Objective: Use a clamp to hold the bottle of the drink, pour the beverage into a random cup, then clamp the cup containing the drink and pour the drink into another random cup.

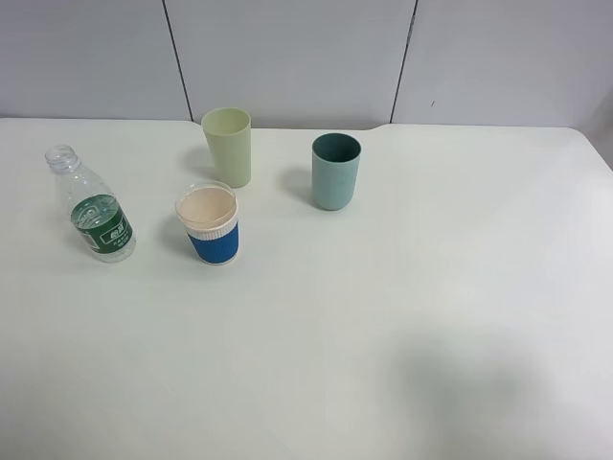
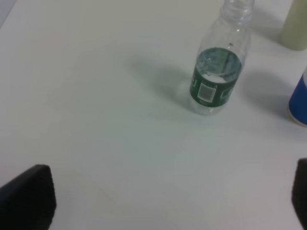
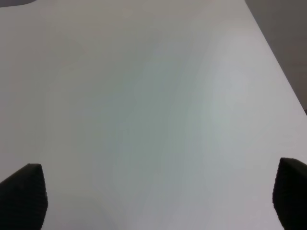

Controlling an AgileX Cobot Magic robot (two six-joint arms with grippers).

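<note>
White desk [image 1: 402,326], grey panel wall behind. Left gripper [image 2: 168,201] spread wide, empty, above bare desk; bottle [image 2: 216,76] upright ahead of it, uncapped, well apart. Paper cup [image 1: 213,225] just beyond bottle, yellow-green tumbler [image 1: 228,146] near behind cup, teal tumbler [image 1: 336,171] farther off. Right gripper [image 3: 158,196] spread, empty, only bare desk ahead.

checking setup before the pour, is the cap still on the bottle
No, the bottle stands upright on the table with its clear neck open and no cap on it.
</note>
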